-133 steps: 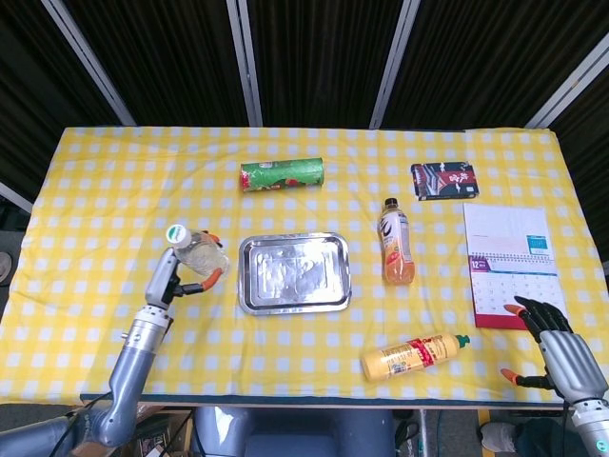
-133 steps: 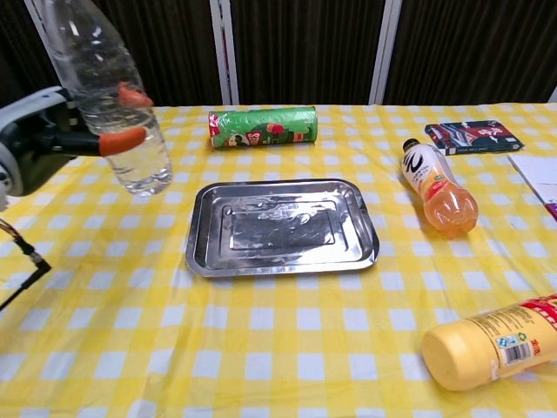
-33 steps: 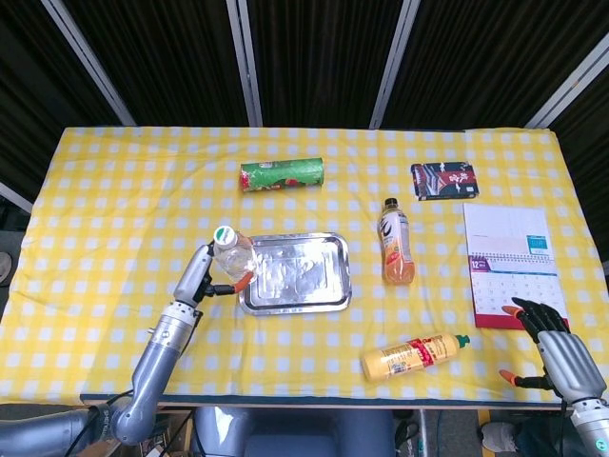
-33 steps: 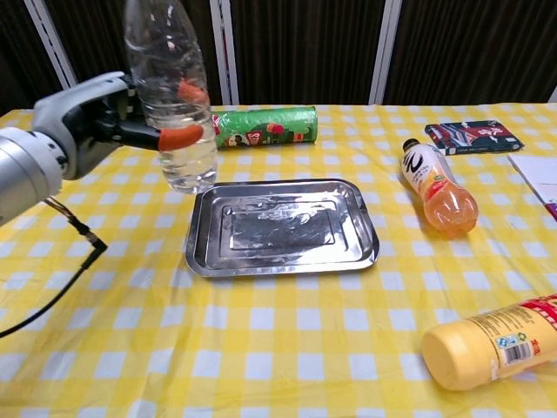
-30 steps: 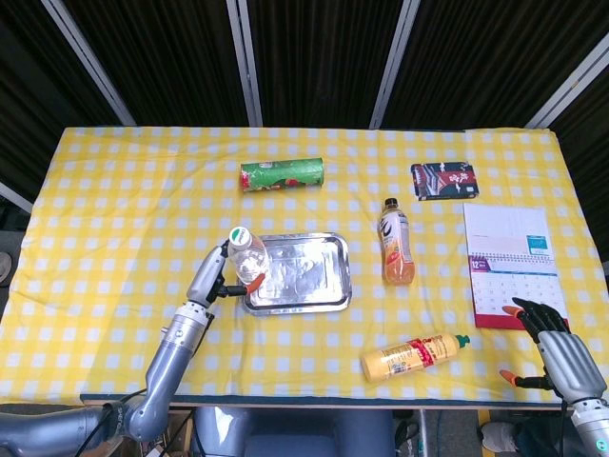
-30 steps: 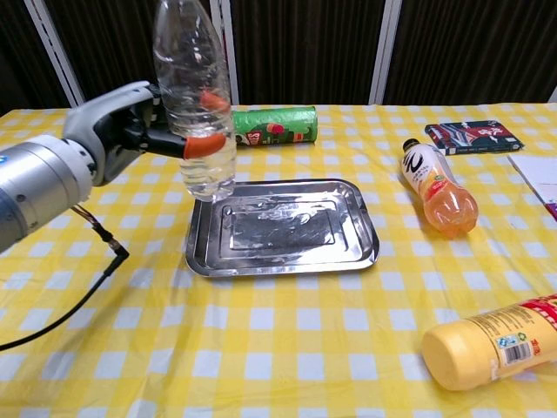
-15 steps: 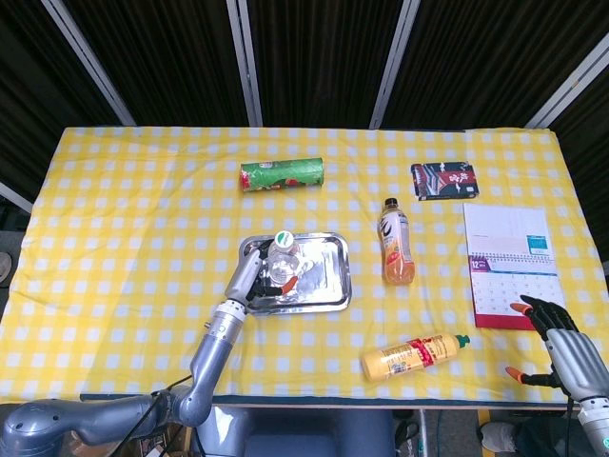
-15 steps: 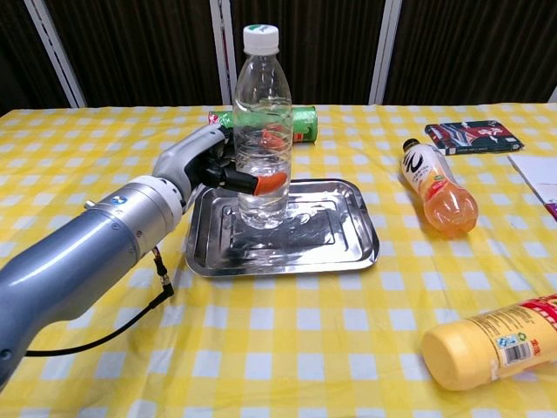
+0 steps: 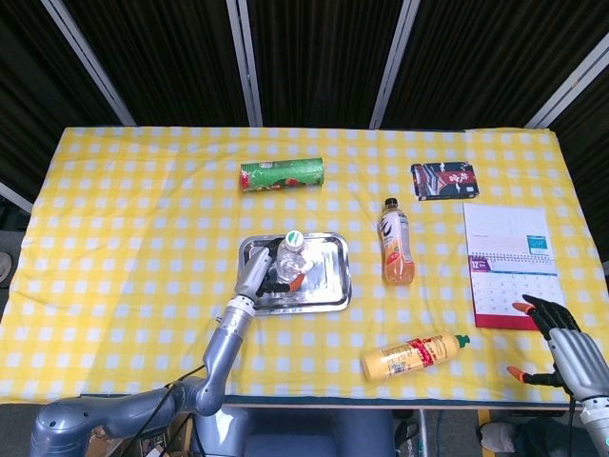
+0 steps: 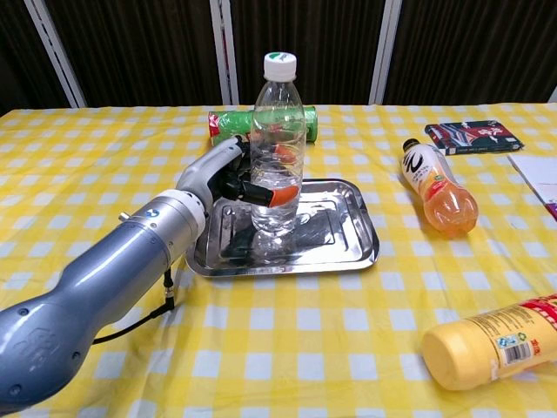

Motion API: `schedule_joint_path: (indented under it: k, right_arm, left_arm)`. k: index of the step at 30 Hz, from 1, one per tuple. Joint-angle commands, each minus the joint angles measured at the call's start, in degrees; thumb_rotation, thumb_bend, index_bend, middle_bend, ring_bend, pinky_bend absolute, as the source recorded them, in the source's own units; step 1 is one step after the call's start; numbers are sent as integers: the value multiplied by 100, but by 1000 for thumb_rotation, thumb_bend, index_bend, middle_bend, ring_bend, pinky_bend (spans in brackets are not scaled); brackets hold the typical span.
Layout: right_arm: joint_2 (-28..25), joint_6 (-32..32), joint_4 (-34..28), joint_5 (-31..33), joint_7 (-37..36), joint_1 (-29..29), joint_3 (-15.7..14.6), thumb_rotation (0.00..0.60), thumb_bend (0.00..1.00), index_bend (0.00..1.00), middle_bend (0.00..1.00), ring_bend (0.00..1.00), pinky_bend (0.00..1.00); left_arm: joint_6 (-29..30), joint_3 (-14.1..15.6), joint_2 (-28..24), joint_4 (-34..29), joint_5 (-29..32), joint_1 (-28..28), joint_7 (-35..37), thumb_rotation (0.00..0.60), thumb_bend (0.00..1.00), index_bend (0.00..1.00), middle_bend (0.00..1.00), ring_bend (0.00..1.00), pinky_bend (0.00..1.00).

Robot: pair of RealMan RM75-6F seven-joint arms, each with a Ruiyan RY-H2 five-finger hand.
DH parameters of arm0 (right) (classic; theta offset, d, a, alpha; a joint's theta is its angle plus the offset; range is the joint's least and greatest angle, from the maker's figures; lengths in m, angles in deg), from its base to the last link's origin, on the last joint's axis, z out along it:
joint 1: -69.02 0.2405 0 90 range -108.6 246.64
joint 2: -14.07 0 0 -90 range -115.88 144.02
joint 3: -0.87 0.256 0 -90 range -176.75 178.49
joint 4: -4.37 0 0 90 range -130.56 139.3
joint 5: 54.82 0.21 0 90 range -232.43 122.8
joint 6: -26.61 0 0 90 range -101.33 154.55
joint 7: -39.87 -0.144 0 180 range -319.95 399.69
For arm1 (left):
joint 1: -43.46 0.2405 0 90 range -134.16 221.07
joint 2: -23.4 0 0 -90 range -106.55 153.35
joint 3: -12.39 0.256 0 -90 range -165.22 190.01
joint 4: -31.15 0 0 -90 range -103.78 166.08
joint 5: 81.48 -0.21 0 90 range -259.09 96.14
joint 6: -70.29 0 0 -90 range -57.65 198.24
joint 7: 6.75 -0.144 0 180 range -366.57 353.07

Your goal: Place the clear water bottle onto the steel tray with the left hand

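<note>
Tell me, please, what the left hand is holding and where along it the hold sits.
The left hand grips the clear water bottle around its middle, upright over the steel tray.

I have carried the clear water bottle [image 10: 278, 148], gripped upright in my left hand [image 10: 228, 178], from beside the steel tray [image 10: 348, 254] to over its middle.

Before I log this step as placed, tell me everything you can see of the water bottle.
The water bottle is clear ribbed plastic with a white cap ringed in green, no label visible, and looks almost empty. It is held upright over the steel tray, left of the tray's middle. The left hand grips it around the mid-body from the left, orange fingertips wrapping its front. Nothing else touches it. Whether its base rests fully on the tray I cannot tell.
</note>
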Motion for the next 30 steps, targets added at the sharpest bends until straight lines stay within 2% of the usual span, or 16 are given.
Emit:
schedule_joint_path:
  k: [1, 9, 11, 13, 16, 24, 30]
  right_arm:
    - [-3, -5, 8, -3, -8, -2, 0, 600, 158, 187, 97, 58, 45]
    - [-13, -17, -9, -34, -21, -5, -7, 600, 158, 186, 97, 58, 45]
    - [-19, -36, -17, -52, -22, -12, -11, 600, 158, 187, 97, 58, 45]
    - [-24, -27, -23, -47, -18, -12, -13, 600, 158, 187, 97, 58, 45]
    - [-31, -8, -34, -35, -11, -6, -14, 600, 157, 187, 97, 58, 45]
    - [-25, 13, -34, -16, 5, 1, -8, 600, 158, 187, 97, 58, 45]
    - [-25, 29, -33, 11, 13, 3, -2, 600, 157, 187, 97, 58, 45]
  left_arm:
    - [-60, 20, 131, 196, -37, -24, 165, 600, 475, 596, 545, 135, 124]
    - [49, 52, 198, 378, -233, 18, 420, 600, 471, 585, 522, 127, 124]
    - [74, 83, 175, 380, -280, 50, 444, 600, 459, 542, 473, 100, 123]
    - [49, 135, 142, 369, -312, 77, 454, 600, 437, 435, 371, 52, 113]
    - [-7, 221, 71, 317, -365, 128, 506, 600, 401, 331, 255, 4, 83]
    - [-293, 342, -109, 254, -394, 159, 551, 600, 293, 217, 131, 0, 27]
    - [-288, 425, -311, 44, -543, 208, 563, 600, 219, 110, 28, 0, 0]
